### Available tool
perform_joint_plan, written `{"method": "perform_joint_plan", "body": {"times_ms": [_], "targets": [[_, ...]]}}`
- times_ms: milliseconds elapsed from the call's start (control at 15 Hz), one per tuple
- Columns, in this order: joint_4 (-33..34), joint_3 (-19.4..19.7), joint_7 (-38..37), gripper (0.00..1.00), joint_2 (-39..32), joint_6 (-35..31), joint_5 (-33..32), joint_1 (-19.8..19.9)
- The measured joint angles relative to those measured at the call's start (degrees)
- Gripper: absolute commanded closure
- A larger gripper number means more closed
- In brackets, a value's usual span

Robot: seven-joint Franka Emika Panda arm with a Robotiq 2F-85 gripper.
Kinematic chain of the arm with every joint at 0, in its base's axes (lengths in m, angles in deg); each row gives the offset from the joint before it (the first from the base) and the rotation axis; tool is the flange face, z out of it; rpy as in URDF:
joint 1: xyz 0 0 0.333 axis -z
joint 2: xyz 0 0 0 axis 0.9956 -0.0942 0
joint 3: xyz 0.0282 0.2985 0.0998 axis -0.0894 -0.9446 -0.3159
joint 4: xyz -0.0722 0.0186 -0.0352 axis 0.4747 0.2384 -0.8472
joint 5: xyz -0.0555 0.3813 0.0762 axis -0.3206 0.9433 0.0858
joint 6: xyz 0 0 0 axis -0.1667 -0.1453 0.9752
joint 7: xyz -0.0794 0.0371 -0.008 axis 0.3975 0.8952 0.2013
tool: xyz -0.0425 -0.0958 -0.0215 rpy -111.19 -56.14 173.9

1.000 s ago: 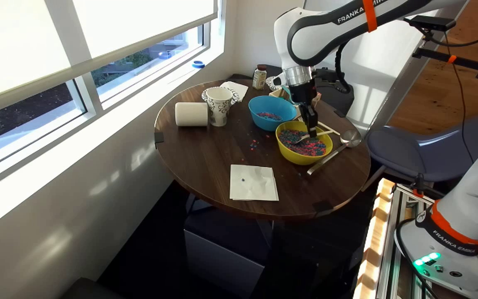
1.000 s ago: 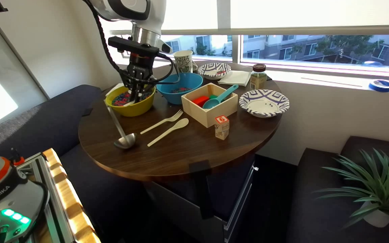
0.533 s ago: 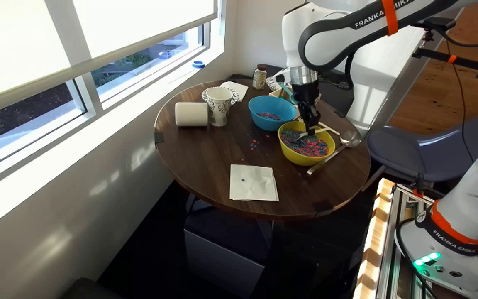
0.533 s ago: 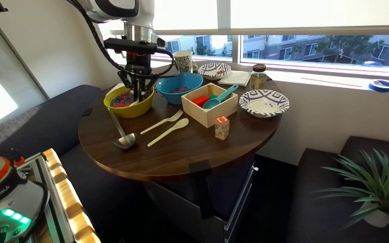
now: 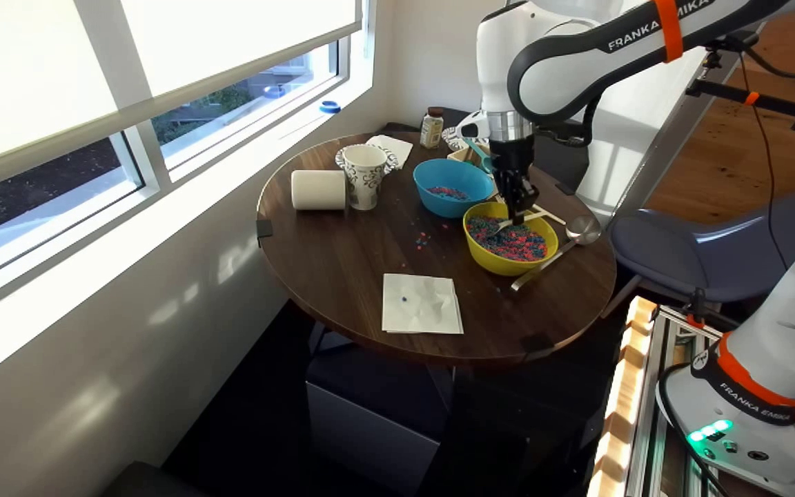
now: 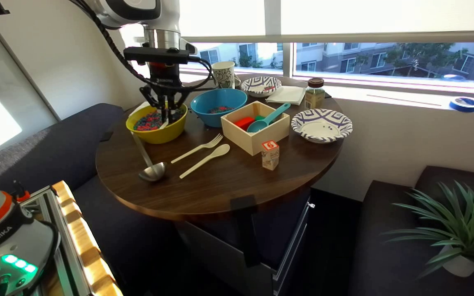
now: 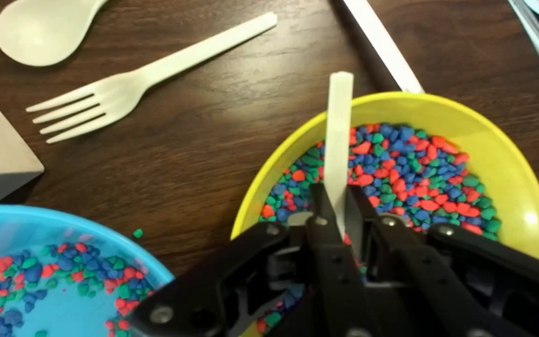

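My gripper (image 7: 337, 189) is shut on the handle of a pale utensil (image 7: 338, 121), low over the yellow bowl (image 5: 491, 261). In an exterior view the utensil's head (image 5: 501, 226) looks like a fork resting on the pebbles; the wrist view hides it behind the fingers. Red, blue and green pebbles (image 7: 419, 182) fill the bowl's lower part. The handle's free end sticks out over the bowl's rim. Beside the yellow bowl stands a blue bowl (image 6: 214, 119) with fewer pebbles. In both exterior views the gripper points down into the yellow bowl.
A metal ladle (image 6: 154, 172) leans by the yellow bowl. A loose fork (image 7: 124, 89) and spoon (image 7: 40, 32) lie nearby. Around them are a wooden box (image 6: 241, 135) with a teal scoop (image 6: 263, 123), stacked blocks (image 6: 270, 155), a patterned bowl (image 6: 321, 123), a paper cup (image 5: 364, 176) and napkins (image 5: 421, 314).
The arm has swung to a more upright stance, its wrist shifting while the fingers stay over the yellow bowl. That bowl has slid slightly with the utensil. The grip stays shut.
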Motion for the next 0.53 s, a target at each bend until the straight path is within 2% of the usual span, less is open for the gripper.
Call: {"method": "perform_joint_plan", "body": {"times_ms": [533], "targets": [[-1.6, 0.0, 5.7, 0.97, 1.6, -1.1, -0.2, -1.0]]}}
